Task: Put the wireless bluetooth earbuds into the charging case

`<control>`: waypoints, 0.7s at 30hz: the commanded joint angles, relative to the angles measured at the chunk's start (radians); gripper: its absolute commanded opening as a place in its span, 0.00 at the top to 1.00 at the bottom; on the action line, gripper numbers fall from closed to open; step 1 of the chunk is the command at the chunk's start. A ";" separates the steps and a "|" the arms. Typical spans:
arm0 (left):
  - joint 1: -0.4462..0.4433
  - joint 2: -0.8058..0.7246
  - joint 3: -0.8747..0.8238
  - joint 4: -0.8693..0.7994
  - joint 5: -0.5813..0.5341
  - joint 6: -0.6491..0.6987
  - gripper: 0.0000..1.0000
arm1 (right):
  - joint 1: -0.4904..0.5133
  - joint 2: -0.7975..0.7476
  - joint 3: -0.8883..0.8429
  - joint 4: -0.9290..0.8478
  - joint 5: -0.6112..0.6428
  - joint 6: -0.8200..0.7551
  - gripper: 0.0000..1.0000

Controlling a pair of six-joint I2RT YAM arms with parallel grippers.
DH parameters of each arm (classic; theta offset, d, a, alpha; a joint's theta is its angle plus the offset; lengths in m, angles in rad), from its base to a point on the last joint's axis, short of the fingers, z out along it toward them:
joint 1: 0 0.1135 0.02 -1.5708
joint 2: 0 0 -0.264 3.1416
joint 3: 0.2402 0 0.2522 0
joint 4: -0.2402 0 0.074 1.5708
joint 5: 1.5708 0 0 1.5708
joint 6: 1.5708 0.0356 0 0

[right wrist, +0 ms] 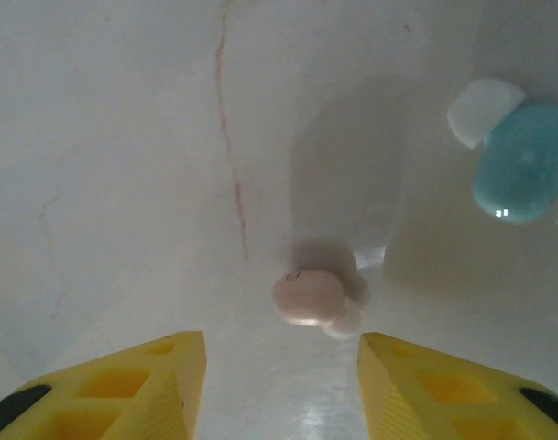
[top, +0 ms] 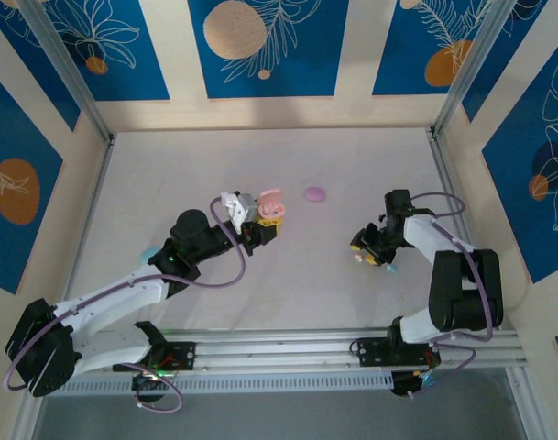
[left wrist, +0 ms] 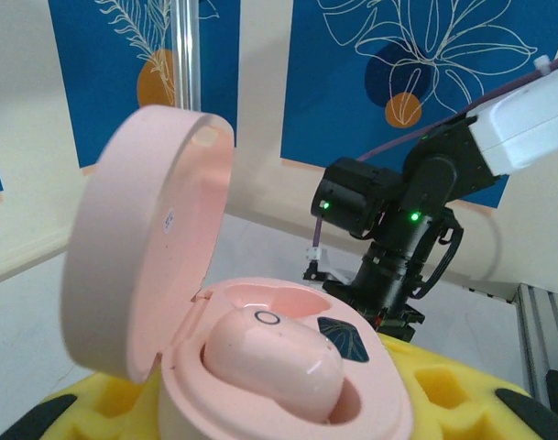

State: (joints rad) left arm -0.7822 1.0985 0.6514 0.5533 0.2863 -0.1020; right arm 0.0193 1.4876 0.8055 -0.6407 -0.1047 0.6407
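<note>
at the left gripper (top: 266,220): clamped on the base of the pink charging case (left wrist: 288,403), with yellow fingers (left wrist: 448,390) showing beneath it on either side. holds it off the table, lid (left wrist: 146,266) swung up and open. seated in one well of that case: a pink earbud (left wrist: 271,356). behind, along the left arm (top: 114,298): stretched from the near left corner diagonally toward the middle of the table, elbow low, wrist angled forward.

at the right gripper (right wrist: 280,380): apart, with nothing between the yellow fingers (right wrist: 132,390); pointed down at the white table (right wrist: 123,137). just ahead of the gap, lying loose and untouched: a second pink earbud (right wrist: 308,298). farther out, off to one side: a light blue earbud (right wrist: 521,160) with a white tip. along the right arm (top: 462,284): folded at the near right, elbow raised, forearm reaching left and down to the wrist.

between the two grippers and farther back on the table, well apart from both: a small purple case (top: 314,194), lying shut.
</note>
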 commanded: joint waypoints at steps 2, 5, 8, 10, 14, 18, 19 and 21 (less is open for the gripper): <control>-0.012 -0.012 0.004 0.007 0.004 0.010 0.74 | 0.027 0.064 0.064 -0.004 0.057 -0.045 0.50; -0.012 -0.015 0.000 0.005 0.002 0.008 0.74 | 0.039 0.096 0.079 -0.010 0.081 -0.049 0.49; -0.011 -0.023 -0.006 0.004 0.001 0.008 0.74 | 0.042 0.117 0.085 -0.010 0.085 -0.049 0.49; -0.012 -0.027 -0.009 0.002 -0.002 0.010 0.74 | 0.045 0.127 0.094 -0.023 0.082 -0.047 0.49; -0.012 -0.031 -0.015 0.004 -0.007 0.013 0.74 | 0.059 0.115 0.079 -0.035 0.049 -0.020 0.50; -0.012 -0.029 -0.018 0.011 -0.009 0.013 0.74 | 0.069 0.064 0.035 -0.017 0.002 0.027 0.50; -0.011 -0.028 -0.019 0.011 -0.009 0.013 0.73 | 0.072 0.053 0.027 -0.013 -0.005 0.033 0.50; -0.011 -0.026 -0.017 0.013 -0.006 0.012 0.73 | 0.074 0.039 0.024 -0.010 -0.022 0.038 0.50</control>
State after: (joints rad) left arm -0.7822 1.0874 0.6399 0.5426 0.2859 -0.1017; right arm 0.0860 1.5669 0.8433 -0.6430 -0.0723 0.6468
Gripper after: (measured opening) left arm 0.363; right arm 0.497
